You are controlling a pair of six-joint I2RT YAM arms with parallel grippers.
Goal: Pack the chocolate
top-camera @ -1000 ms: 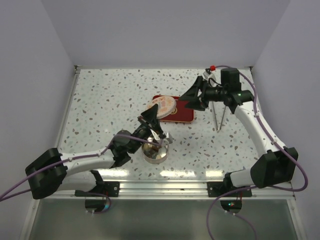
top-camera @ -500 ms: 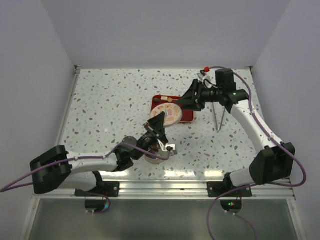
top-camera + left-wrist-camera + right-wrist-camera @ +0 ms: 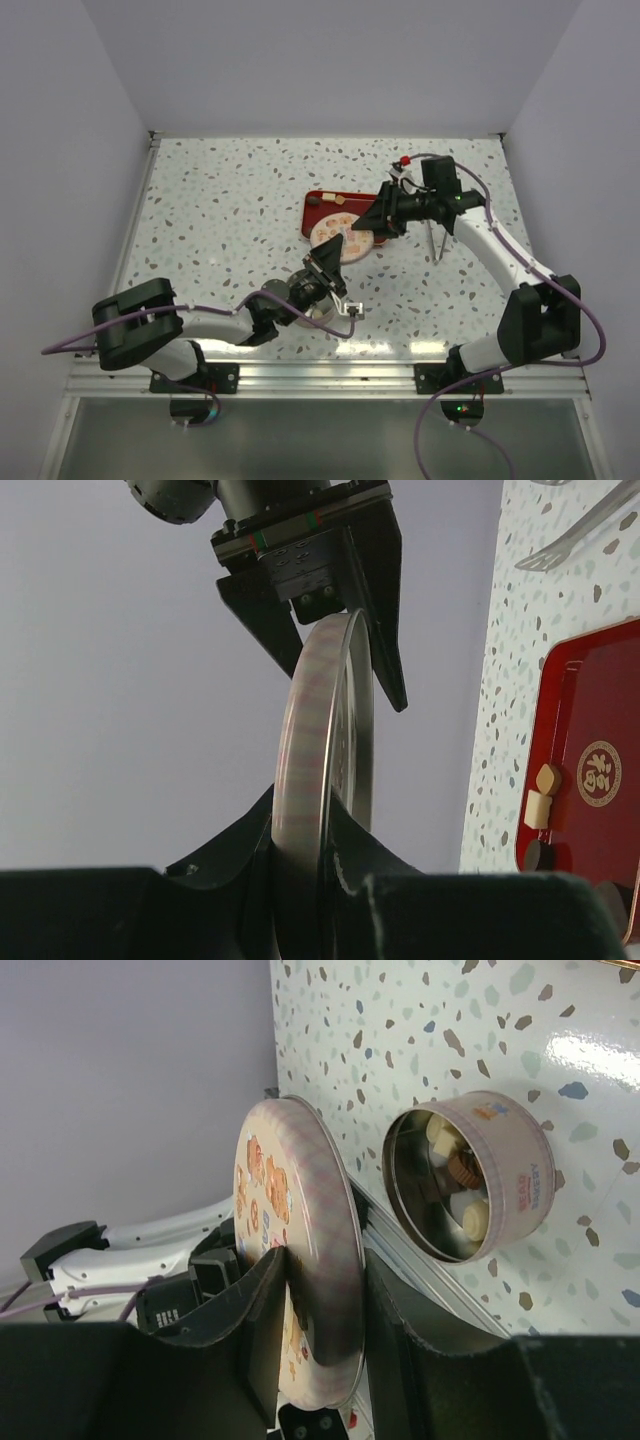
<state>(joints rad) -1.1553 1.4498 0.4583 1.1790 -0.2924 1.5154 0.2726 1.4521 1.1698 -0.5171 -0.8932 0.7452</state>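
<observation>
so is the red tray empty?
No, the left wrist view shows at least three chocolate pieces lying on the red tray, close to its edge.

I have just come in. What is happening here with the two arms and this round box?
The left pincer holds the round lid roughly flat above the table. The right pincer straddles the same lid from the opposite side; whether it grips it is not clear. The tin stands open with chocolates inside. A few loose pieces lie on the red tray.
</observation>
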